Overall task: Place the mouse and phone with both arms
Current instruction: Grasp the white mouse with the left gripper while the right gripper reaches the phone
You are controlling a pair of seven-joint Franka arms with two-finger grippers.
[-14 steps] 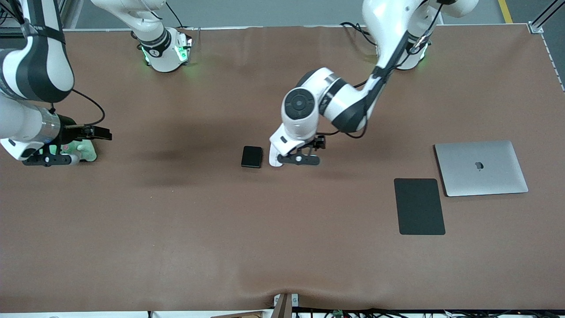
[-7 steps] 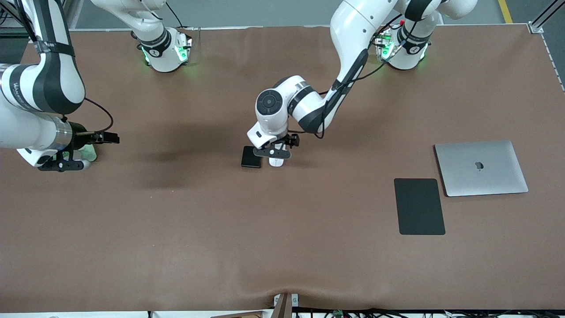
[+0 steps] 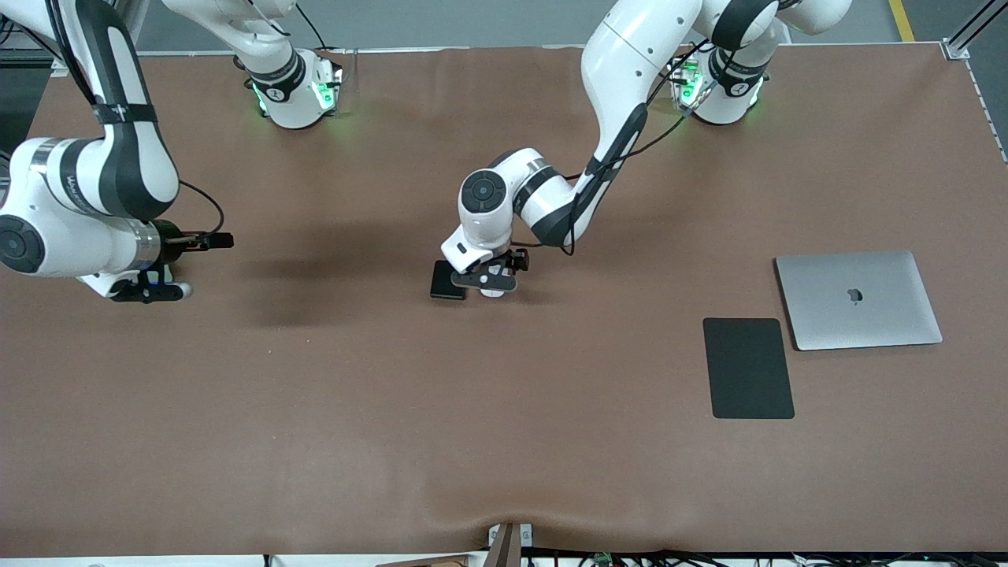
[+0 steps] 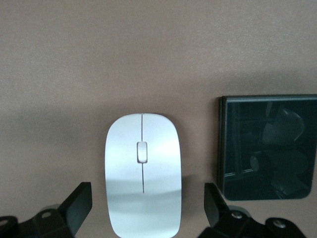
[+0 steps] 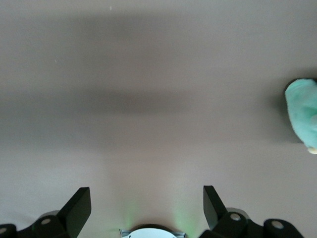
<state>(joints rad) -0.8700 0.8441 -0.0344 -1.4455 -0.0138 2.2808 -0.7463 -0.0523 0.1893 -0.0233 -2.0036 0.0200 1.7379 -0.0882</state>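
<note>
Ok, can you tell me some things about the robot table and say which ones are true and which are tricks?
1. The left gripper is open, with the mouse between its fingers. True.
2. The phone lies on top of the mouse. False: it lies beside the mouse on the table.
3. The laptop is open. False: its lid is shut.
4. The mouse pad lies beside the laptop, nearer the front camera. True.
5. The right gripper holds the mouse. False: it is open and empty, over the right arm's end of the table.
</note>
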